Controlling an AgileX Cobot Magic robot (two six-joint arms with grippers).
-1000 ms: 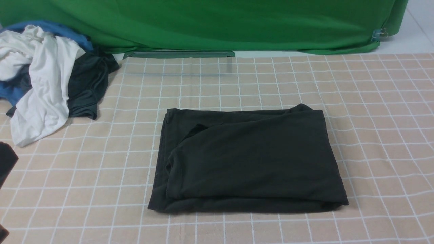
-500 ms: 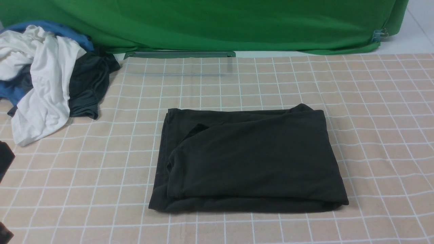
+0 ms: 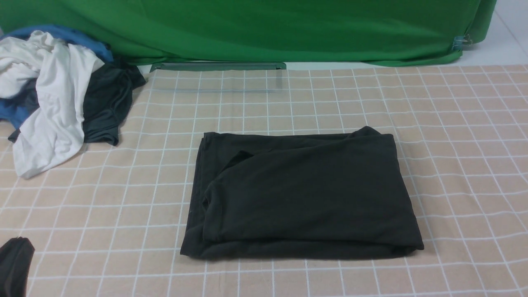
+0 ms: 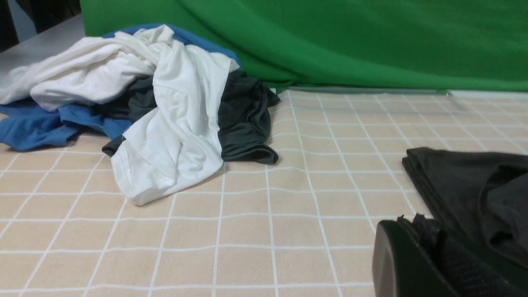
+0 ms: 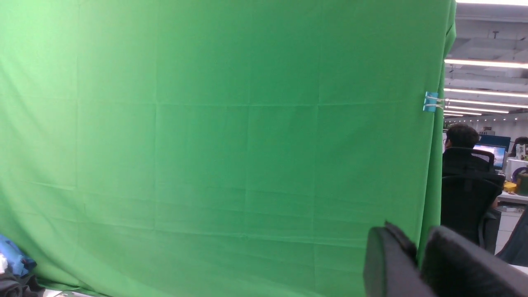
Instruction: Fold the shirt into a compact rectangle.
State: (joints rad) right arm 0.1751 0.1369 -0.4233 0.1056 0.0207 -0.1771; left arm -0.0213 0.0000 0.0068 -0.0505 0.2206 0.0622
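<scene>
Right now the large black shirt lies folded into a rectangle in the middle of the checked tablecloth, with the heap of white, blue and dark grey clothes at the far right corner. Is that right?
Not quite. The heap of white, blue and dark grey clothes sits at the far left corner, as the front view shows. The rest holds: the large black shirt lies folded into a rectangle mid-cloth on the checked tablecloth.

Folded cotton shirt (image 3: pixel 303 196): plain black. Tablecloth (image 3: pixel 453 123): beige, white grid. Hanging backdrop cloth (image 3: pixel 264 29): green. Crumpled garments: white (image 3: pixel 53 107), blue (image 3: pixel 62 35), dark grey (image 3: pixel 105 103).
</scene>
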